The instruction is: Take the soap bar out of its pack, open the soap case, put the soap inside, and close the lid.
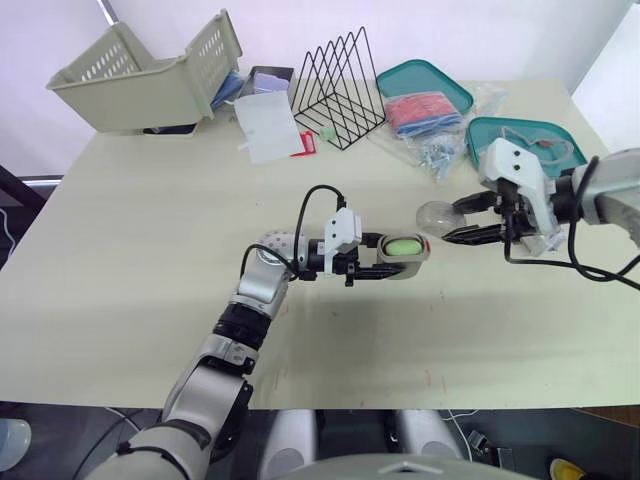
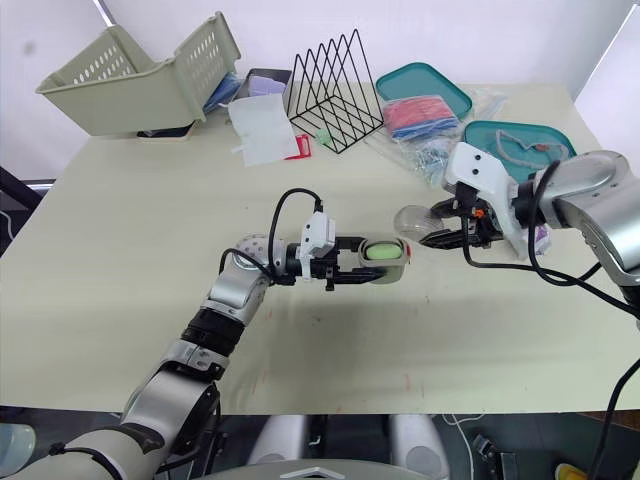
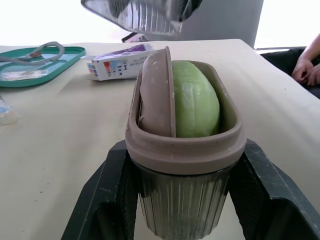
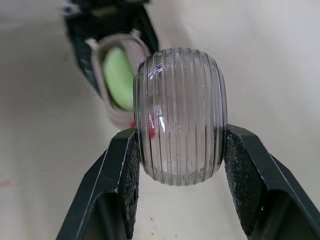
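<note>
Within left tool (image 1: 392, 256), soap case (image 3: 185, 150), lid (image 4: 181, 117) perhaps just apart.

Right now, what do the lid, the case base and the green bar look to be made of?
The lid: clear, glossy ribbed plastic, probably; you see through it. The case base: matte taupe plastic rim over a ribbed smoky body. The green bar: waxy, dull soap, seemingly.

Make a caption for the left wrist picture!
Left gripper holds the open soap case, green soap bar inside.

Office-like room: table (image 1: 130, 250) with file rack (image 1: 337, 85), storage basket (image 1: 140, 80).
</note>
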Robot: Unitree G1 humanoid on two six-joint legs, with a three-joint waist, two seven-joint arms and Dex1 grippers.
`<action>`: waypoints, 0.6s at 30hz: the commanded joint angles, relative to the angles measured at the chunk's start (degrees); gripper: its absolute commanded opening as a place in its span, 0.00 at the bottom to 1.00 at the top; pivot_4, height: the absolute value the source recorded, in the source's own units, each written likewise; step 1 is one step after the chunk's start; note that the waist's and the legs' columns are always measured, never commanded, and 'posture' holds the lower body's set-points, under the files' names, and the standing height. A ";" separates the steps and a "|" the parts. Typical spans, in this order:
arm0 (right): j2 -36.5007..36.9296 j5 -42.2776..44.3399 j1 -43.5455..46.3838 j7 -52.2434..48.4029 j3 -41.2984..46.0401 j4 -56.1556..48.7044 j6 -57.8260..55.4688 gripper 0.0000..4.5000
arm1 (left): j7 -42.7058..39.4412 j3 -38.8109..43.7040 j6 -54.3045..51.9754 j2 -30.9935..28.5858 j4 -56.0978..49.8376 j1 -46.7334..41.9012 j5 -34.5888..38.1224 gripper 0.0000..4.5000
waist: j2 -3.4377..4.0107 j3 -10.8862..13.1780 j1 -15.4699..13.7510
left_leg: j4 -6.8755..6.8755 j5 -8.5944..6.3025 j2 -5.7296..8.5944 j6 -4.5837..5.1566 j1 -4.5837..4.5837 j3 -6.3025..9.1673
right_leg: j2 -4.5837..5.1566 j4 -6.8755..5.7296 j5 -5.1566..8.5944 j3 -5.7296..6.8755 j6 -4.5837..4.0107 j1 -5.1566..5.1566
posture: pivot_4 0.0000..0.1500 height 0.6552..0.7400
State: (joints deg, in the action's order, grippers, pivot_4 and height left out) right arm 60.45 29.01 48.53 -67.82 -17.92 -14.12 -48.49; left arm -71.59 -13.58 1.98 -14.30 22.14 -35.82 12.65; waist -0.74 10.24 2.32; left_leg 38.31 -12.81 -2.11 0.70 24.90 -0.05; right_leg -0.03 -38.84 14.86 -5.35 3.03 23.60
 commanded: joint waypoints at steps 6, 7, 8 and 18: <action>-2.32 -5.50 6.08 -7.27 -4.83 -1.79 1.29 0.41 | -1.40 0.18 1.50 0.89 0.09 -1.81 0.64 0.43 | 0.00 0.00 -0.16 | -0.01 0.00 0.01 0.00 0.02 0.01 | 0.03 0.00 0.00 0.02 -0.01 0.01 | 1.00 1.00; -2.93 -5.97 6.56 -7.61 -5.29 -1.57 1.06 0.41 | -1.34 0.12 1.63 0.97 0.13 -1.86 0.53 0.43 | 0.00 0.00 -0.17 | 0.00 0.00 0.01 0.00 0.02 0.01 | 0.03 0.00 0.00 0.02 -0.01 0.01 | 1.00 1.00; -3.49 -6.34 6.95 -7.88 -5.67 -1.38 0.69 0.41 | -1.27 0.08 1.69 1.03 0.10 -1.86 0.45 0.43 | 0.00 0.00 -0.15 | 0.00 0.00 0.01 0.00 0.02 0.02 | 0.03 0.00 0.00 0.02 -0.01 0.01 | 1.00 1.00; -7.93 -12.36 8.08 -9.20 -9.74 1.48 0.18 0.41 | -0.67 0.16 2.15 1.33 -0.06 -1.71 -0.27 0.43 | 0.00 0.00 -0.14 | 0.00 0.00 0.02 0.00 0.01 0.02 | 0.03 -0.03 0.00 0.03 -0.01 0.01 | 1.00 1.00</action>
State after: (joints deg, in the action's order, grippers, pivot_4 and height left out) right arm 52.64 17.83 55.14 -76.20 -27.28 -12.40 -48.53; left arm -72.34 -14.00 2.69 -13.47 23.70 -36.23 11.32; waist -0.73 10.24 2.18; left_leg 38.31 -12.81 -2.10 0.70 24.90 -0.03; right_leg 0.00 -38.88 14.85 -5.32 3.02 23.61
